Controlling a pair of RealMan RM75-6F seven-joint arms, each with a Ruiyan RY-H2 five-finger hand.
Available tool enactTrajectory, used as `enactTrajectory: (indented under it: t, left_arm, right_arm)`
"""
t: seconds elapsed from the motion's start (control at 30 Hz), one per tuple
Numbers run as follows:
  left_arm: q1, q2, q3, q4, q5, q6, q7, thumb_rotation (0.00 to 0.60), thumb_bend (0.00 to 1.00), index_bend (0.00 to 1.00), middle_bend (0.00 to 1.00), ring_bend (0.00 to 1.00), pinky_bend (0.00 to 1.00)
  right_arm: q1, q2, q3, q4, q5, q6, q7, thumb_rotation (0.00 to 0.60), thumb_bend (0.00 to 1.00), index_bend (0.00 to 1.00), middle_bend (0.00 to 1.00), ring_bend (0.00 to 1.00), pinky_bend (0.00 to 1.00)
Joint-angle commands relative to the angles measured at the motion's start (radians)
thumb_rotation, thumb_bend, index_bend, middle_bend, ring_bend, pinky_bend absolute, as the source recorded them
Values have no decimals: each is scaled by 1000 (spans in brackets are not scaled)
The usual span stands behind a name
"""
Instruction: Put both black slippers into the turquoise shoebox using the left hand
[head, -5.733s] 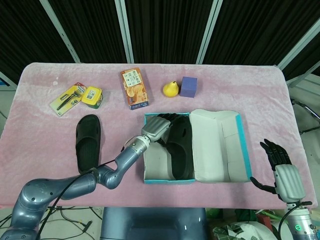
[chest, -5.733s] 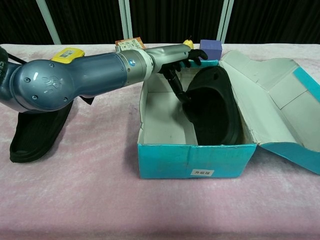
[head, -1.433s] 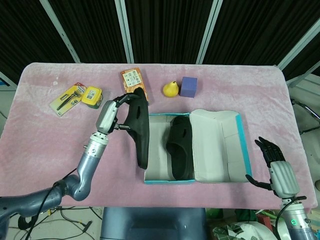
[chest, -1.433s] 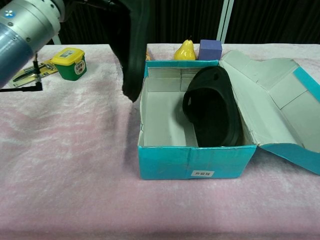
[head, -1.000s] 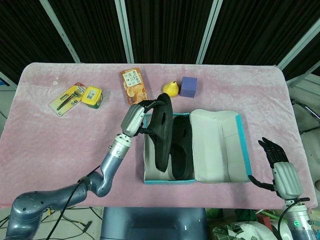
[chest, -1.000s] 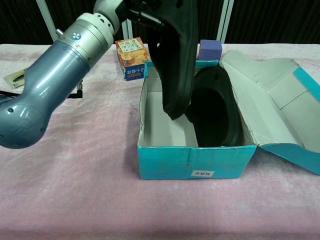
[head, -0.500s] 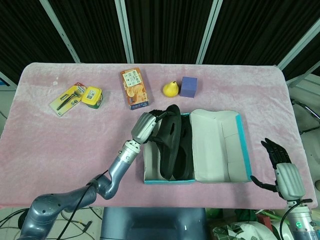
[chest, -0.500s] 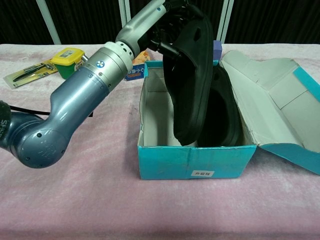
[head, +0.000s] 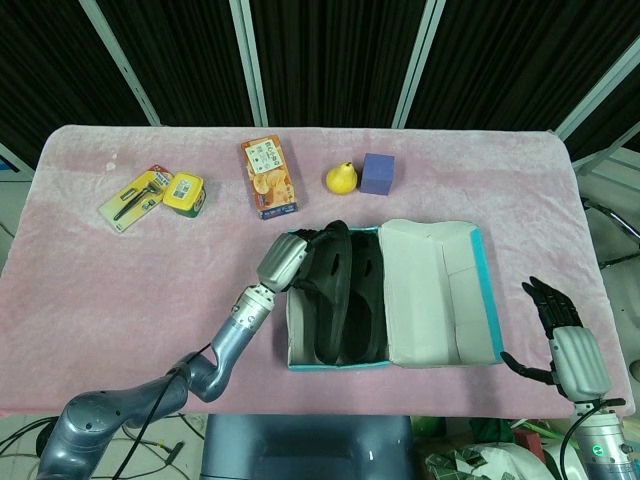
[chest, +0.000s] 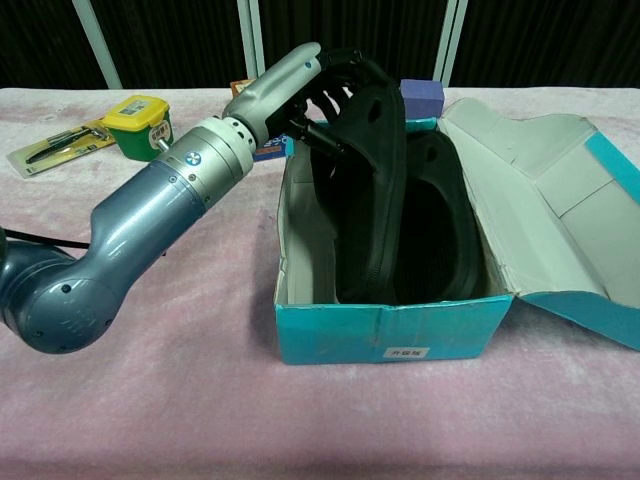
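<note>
The turquoise shoebox (head: 492, 300) (chest: 330, 338) stands open at the table's front, its lid folded out to the right. One black slipper (head: 367, 300) (chest: 440, 230) lies flat in the box's right part. My left hand (head: 292, 258) (chest: 305, 75) holds the second black slipper (head: 327, 300) (chest: 372, 200) by its upper end. This slipper stands on edge inside the box's left part, leaning against the first one. My right hand (head: 562, 335) hovers open over the table's front right corner, holding nothing.
Along the back of the pink cloth lie a razor pack (head: 133, 197), a yellow-lidded jar (head: 184, 192) (chest: 135, 125), an orange snack box (head: 269, 177), a yellow pear (head: 341, 178) and a purple cube (head: 377, 173) (chest: 421, 97).
My left hand carried the second slipper from the left of the box over its wall and lowered it inside beside the first. The right hand stayed in place.
</note>
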Motion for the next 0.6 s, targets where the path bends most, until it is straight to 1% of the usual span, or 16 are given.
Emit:
enactTrajectory:
  t: [0.03,0.2,0.43,0.6]
  left_arm:
    - [2,28,4,-32,-29,-59,63,600,25,267,458,455,549]
    - [-6,86,10,-121,-83,-184,191,600,25,262,451,455,550]
    - [-22,131,-16,-207,-198,-314,356,600,6,260,443,455,550]
    - [-33,153,-40,-258,-292,-361,487,600,0,246,418,444,550]
  right_arm:
    - [1,-1,0,-2,0,-2,-4,600,99,0,21,0,67]
    - [3,0,1,-9,-1,-4,-12,600,100,0,21,0,67]
    - [-2,1,0,-12,4,-4,-14,600,100,0,21,0,66]
    - [-3,0,0,-11,6,-4,-14,600,98,0,21,0,66]
